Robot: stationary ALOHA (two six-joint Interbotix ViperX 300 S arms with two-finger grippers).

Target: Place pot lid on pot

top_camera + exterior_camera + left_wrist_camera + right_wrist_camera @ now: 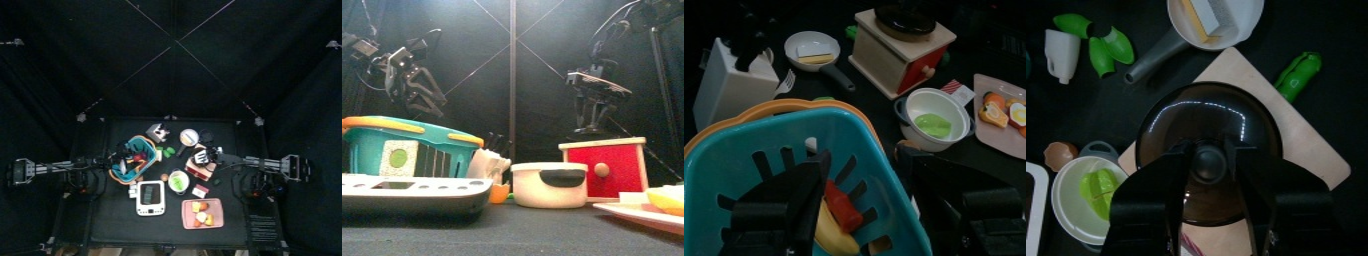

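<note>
The pot lid [1203, 135] is dark glass with a black knob and lies on a wooden box with a red front at the back of the table. My right gripper [1211, 165] is over it with open jaws either side of the knob. In the top view the right gripper [201, 157] is over the red box. The pot [1082, 195] is white with green inside. It also shows in the front view [549, 185] and the left wrist view [935, 115]. My left gripper [885, 205] hangs open and empty above the teal basket [804, 140].
A red box [603, 168] with the lid on top stands beside the pot. A small white pan [1213, 20], green toy vegetable pieces and a green item [1297, 72] lie near the box. A plate of food [1002, 105] and a white appliance [409, 195] sit in front.
</note>
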